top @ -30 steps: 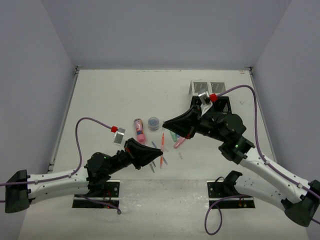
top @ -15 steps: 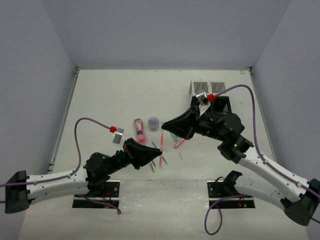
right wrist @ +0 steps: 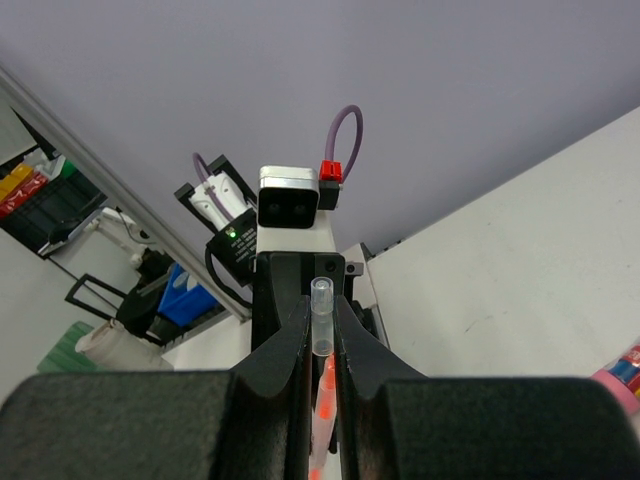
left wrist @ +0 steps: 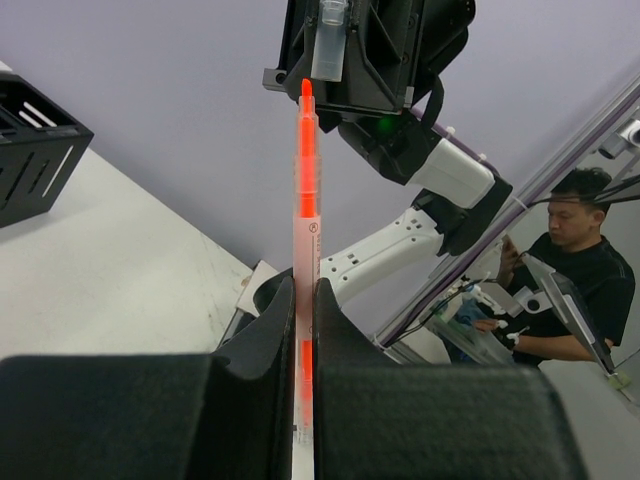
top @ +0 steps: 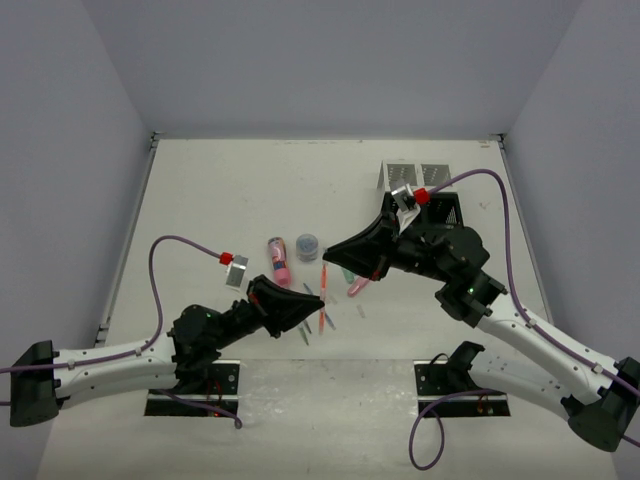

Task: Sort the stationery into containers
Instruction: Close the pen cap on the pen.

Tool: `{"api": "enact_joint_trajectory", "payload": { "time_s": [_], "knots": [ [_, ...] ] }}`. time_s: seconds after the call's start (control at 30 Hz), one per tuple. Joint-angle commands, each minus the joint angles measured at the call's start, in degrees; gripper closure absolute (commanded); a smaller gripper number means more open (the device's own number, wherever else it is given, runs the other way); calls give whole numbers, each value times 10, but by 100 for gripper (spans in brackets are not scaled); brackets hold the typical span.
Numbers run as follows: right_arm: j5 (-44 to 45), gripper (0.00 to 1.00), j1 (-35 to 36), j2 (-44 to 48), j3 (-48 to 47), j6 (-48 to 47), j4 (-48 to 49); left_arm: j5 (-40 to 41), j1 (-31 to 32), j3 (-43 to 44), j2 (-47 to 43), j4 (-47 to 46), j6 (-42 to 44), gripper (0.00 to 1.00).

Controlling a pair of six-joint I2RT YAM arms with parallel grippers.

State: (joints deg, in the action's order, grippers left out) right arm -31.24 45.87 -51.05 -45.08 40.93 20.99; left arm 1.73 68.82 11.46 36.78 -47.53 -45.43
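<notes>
My left gripper (top: 320, 311) (left wrist: 304, 292) is shut on a thin orange pen (top: 323, 290) (left wrist: 305, 180), gripping its lower barrel, tip pointing away. Facing it, my right gripper (top: 331, 251) (right wrist: 322, 312) is shut on a small clear pen cap (right wrist: 321, 290) (left wrist: 330, 40). The cap's open end sits just off the pen's orange tip (right wrist: 324, 395), and the two are roughly in line. The containers stand at the back right: a black mesh box (top: 445, 207) (left wrist: 30, 150) and a white mesh box (top: 400, 174). The right arm partly hides them.
On the table between the arms lie a pink tube (top: 279, 261), a round grey-blue pot (top: 307, 243), a pink marker (top: 358, 286) and a green one (top: 346, 272). Small thin items (top: 305, 333) lie under the left gripper.
</notes>
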Motion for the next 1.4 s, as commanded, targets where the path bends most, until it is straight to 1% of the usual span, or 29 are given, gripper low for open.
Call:
{"api": "enact_joint_trajectory", "payload": {
  "time_s": [0.0,0.63,0.93,1.37],
  "knots": [
    [-16,100,4,1,-2,2,24,8,2,20,4,-19,12,100],
    [17,100,3,-2,-1,-19,7,3,2,18,-1,-18,13,100],
    [9,100,4,-12,-5,-18,10,2,2,16,-1,-21,10,100],
    [0,100,4,-9,-1,-17,10,25,2,8,-19,-14,16,100]
  ]
}}
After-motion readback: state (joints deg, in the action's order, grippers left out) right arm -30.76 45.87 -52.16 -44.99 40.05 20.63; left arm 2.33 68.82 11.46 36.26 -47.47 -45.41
